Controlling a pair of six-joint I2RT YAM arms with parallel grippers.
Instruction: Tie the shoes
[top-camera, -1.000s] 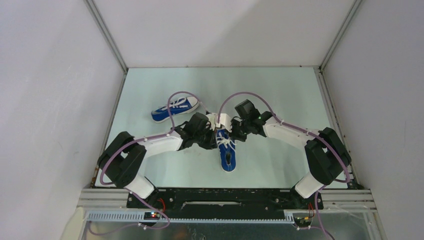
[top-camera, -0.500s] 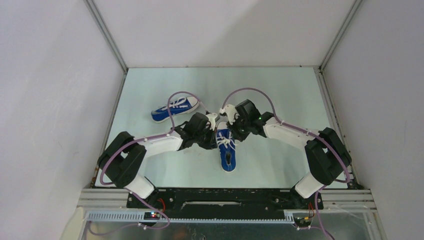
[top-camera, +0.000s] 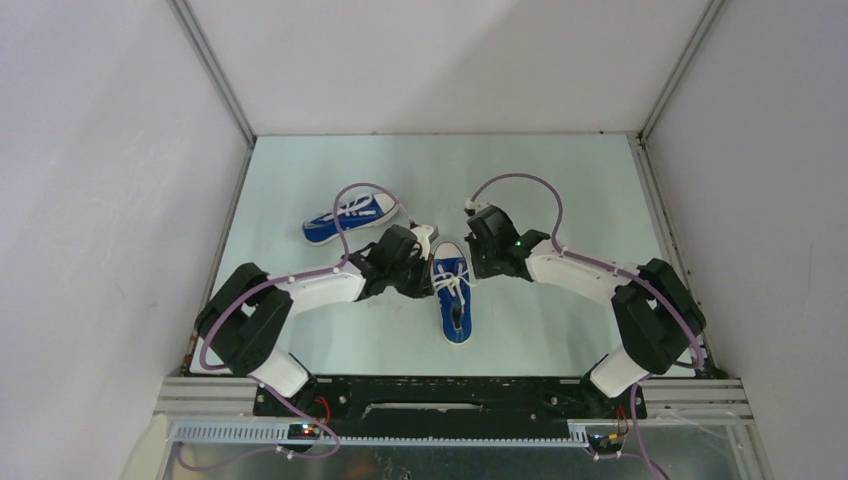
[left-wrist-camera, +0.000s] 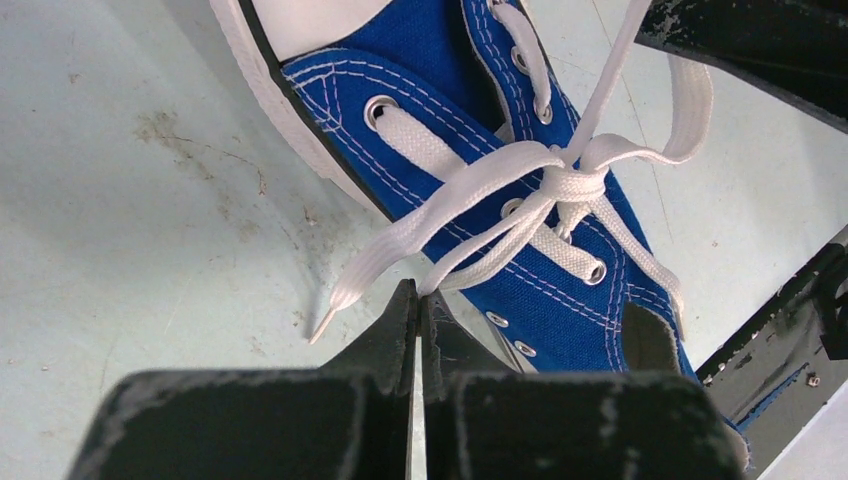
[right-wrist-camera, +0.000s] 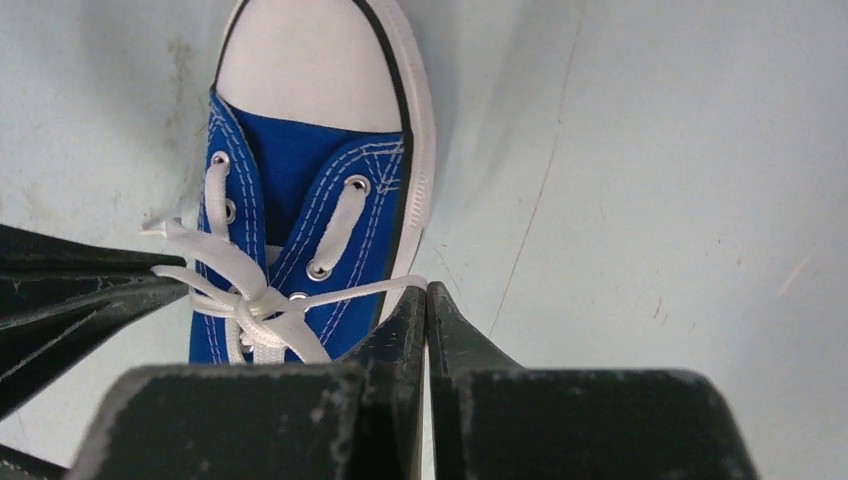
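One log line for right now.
near sneaker: knotted | left gripper: shut on lace | right gripper: shut on lace | far sneaker: untouched

We have pulled our right gripper (right-wrist-camera: 427, 292) off the near shoe (top-camera: 456, 310). A second ago it sat over the toe; now it stands just right of the shoe, jaws closed on a lace strand (right-wrist-camera: 352, 292) drawn out sideways from the knot. The white toe cap (top-camera: 447, 250) has come into view, and the right arm's purple cable (top-camera: 520, 180) loop has swung over to the right
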